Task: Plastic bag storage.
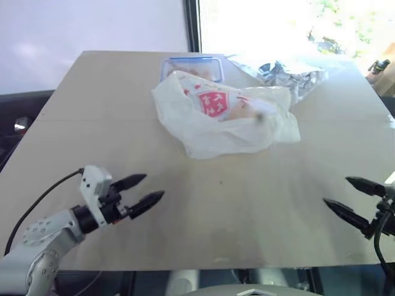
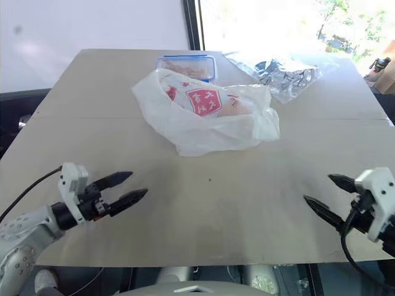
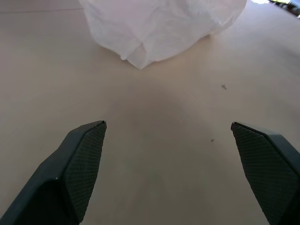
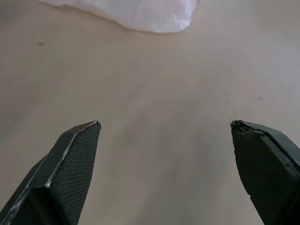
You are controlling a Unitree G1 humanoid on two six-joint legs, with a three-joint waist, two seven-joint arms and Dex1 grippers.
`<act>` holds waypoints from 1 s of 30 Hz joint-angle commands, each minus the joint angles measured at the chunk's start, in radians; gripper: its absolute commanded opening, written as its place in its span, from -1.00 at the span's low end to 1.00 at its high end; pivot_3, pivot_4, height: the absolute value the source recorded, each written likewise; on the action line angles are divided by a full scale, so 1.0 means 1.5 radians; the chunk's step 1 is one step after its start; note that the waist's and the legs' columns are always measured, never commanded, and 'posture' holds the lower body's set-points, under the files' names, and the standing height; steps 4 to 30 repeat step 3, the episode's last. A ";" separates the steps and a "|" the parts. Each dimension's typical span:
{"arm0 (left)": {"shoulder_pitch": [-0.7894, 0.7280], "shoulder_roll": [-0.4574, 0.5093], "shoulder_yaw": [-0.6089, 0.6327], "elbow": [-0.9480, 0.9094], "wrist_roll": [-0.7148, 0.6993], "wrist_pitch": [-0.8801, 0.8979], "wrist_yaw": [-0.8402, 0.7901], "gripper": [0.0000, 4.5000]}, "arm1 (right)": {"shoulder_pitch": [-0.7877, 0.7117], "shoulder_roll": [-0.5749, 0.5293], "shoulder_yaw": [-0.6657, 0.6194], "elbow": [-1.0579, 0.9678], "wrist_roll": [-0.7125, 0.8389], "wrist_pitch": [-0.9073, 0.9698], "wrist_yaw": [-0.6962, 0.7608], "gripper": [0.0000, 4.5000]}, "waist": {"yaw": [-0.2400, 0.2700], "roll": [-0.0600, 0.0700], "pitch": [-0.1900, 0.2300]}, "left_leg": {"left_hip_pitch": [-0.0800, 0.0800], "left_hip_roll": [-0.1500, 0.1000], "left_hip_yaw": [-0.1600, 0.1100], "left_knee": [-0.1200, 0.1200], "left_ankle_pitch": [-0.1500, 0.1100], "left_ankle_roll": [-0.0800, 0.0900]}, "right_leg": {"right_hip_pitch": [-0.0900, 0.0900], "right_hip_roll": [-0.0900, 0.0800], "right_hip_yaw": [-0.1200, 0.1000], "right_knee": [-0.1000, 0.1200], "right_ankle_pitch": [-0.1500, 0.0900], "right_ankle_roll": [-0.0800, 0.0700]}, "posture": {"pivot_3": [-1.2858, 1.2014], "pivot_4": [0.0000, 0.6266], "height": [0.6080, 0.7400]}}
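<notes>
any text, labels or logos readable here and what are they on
Nothing can be read outright.
plastic bag: red printed panel with white characters, too blurred to read.
clear bag with silvery contents: no legible text.
blue-rimmed container behind the plastic bag: no label visible.

The plastic bag carries a red printed panel with white characters and further red lettering beside it, but none of it is clear enough to read.
</notes>
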 commanded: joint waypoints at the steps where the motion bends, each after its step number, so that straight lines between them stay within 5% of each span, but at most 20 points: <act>1: 0.019 -0.014 0.021 -0.006 0.022 -0.034 -0.009 0.99 | -0.012 0.010 0.018 0.007 -0.051 -0.053 0.014 1.00 | -0.003 0.000 0.000 | 0.000 0.000 0.000 0.000 0.000 0.000 | 0.000 0.000 0.000 0.000 0.000 0.000 | 0.03 -0.52 1.00; 30: 0.031 -0.021 0.028 -0.010 0.027 -0.038 -0.007 0.99 | -0.023 0.013 0.029 0.024 -0.066 -0.066 0.020 1.00 | -0.005 0.000 0.000 | 0.000 0.000 0.000 0.000 0.000 0.000 | 0.000 0.001 0.001 0.000 0.000 0.000 | 0.03 -0.52 1.00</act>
